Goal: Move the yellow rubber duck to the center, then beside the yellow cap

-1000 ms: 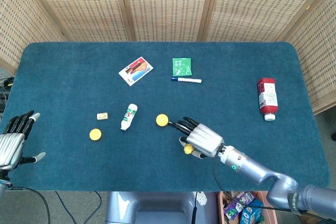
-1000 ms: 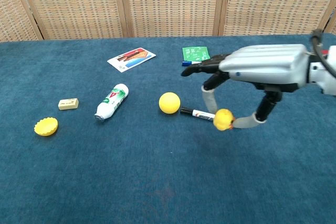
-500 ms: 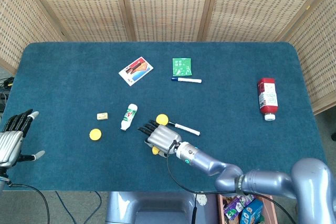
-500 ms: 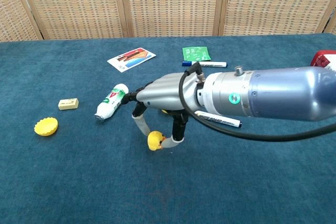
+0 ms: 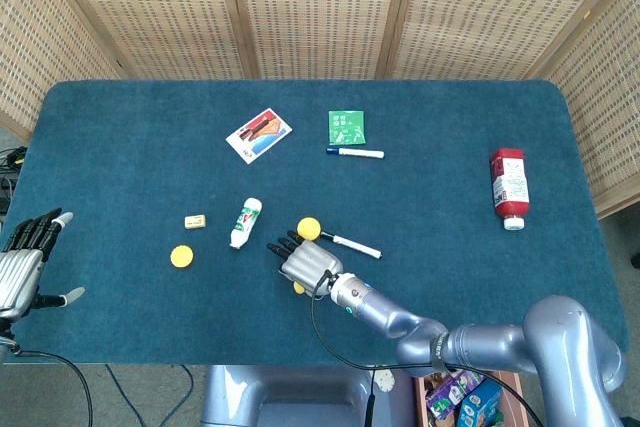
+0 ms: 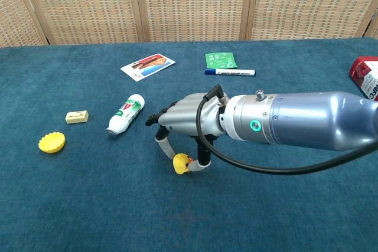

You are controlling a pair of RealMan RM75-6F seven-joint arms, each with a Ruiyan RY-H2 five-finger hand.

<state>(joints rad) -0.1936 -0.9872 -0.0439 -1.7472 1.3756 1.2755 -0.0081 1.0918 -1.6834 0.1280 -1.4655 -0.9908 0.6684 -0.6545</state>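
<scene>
On the bench (image 5: 120, 137), the cap (image 5: 181, 256) lay near the left, with a small eraser (image 5: 195, 221) just far of it. Right of those lay a small bottle (image 5: 245, 222), and further right a ball (image 5: 308, 228) with a marker (image 5: 354, 245) just right of it. The right hand (image 6: 184, 123) sat near of the ball, the rubber duck (image 6: 181, 163) beneath it, well apart from the cap. On the far side lay a card (image 5: 259, 134), a packet (image 5: 346, 127) to its right, and a second marker (image 5: 354, 152) just near of the packet. A large bottle (image 5: 508, 187) lay at the far right. The left hand (image 5: 22, 269) sat at the left edge.
</scene>
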